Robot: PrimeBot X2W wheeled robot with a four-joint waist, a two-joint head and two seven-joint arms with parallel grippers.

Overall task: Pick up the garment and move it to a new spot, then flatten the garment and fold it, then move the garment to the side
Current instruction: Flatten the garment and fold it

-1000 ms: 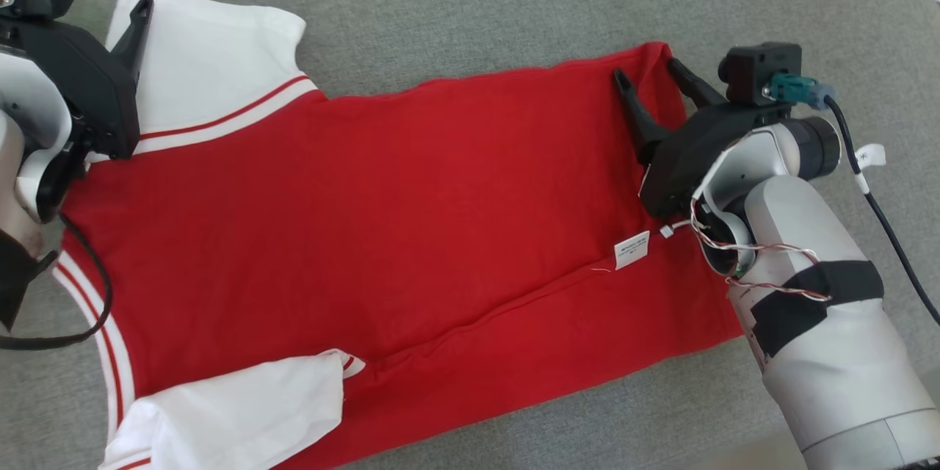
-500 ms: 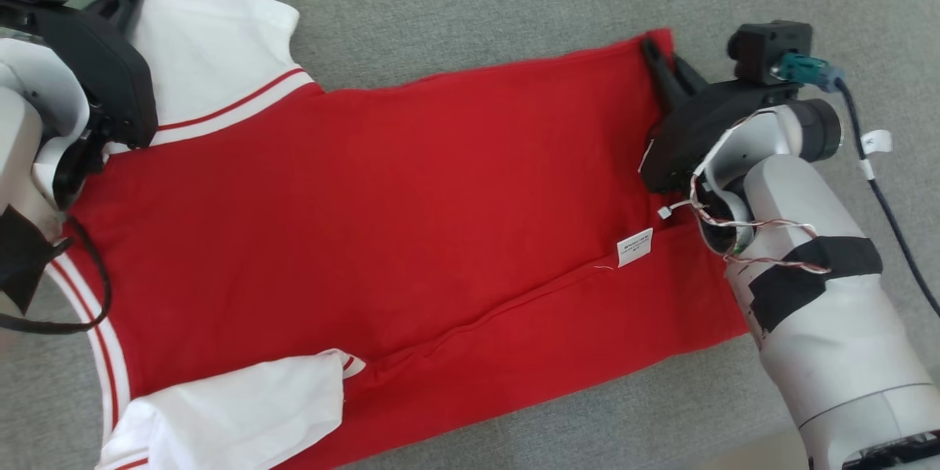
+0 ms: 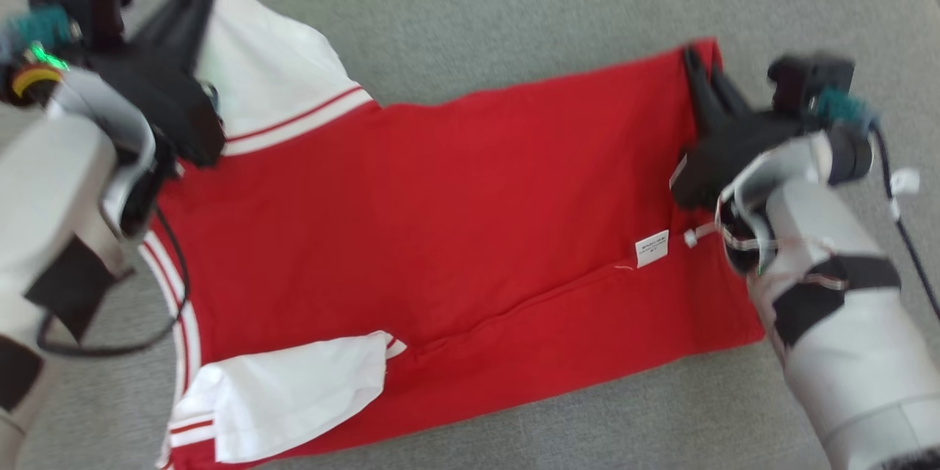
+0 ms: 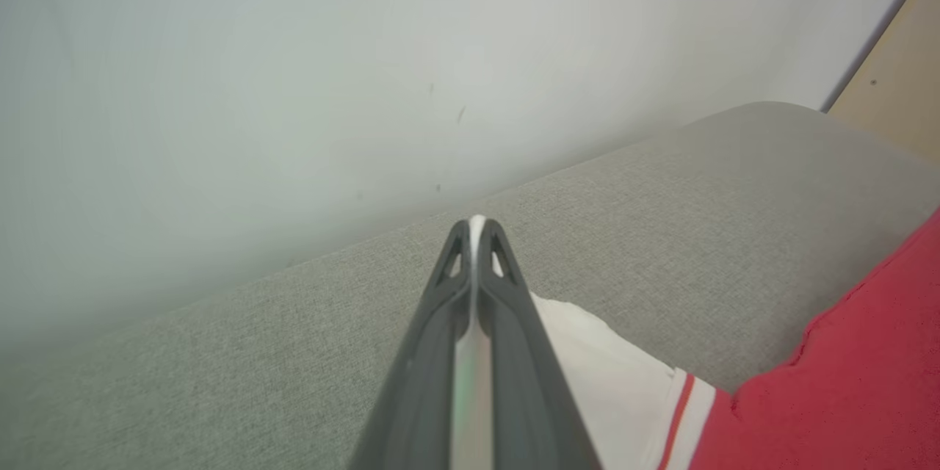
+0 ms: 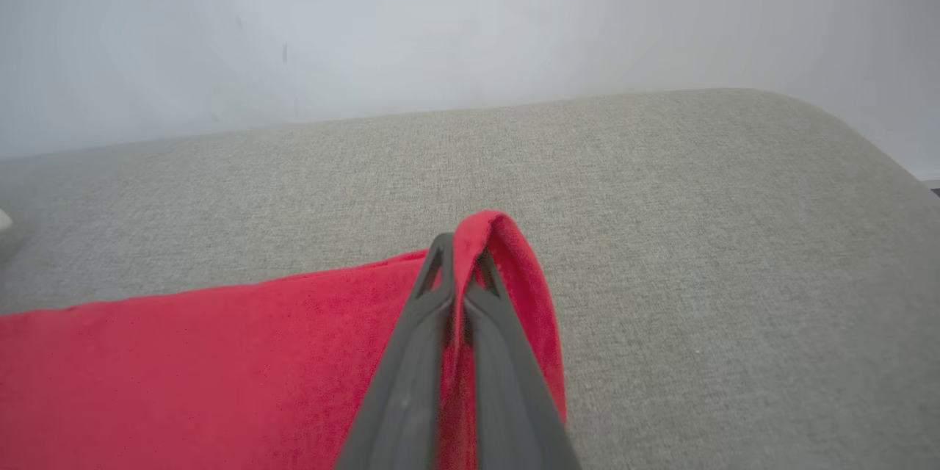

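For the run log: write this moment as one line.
left pincer: shut on shirt sleeve | right pincer: shut on hem corner | shirt: spread on grey cushion

Soft, even daylight, faint shadows; the head view is motion-blurred throughout, and the fingers (image 4: 426,382) (image 5: 411,396) in both wrist views are unfocused.

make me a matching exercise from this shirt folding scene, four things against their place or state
1. left gripper
2. right gripper
3. white label
4. near sleeve

a. lies on the garment near the right gripper
b. shut on the red hem corner
c. folded inward on top of the garment
d. shut on the far white sleeve

Pairs: 1-d, 2-b, 3-a, 4-c
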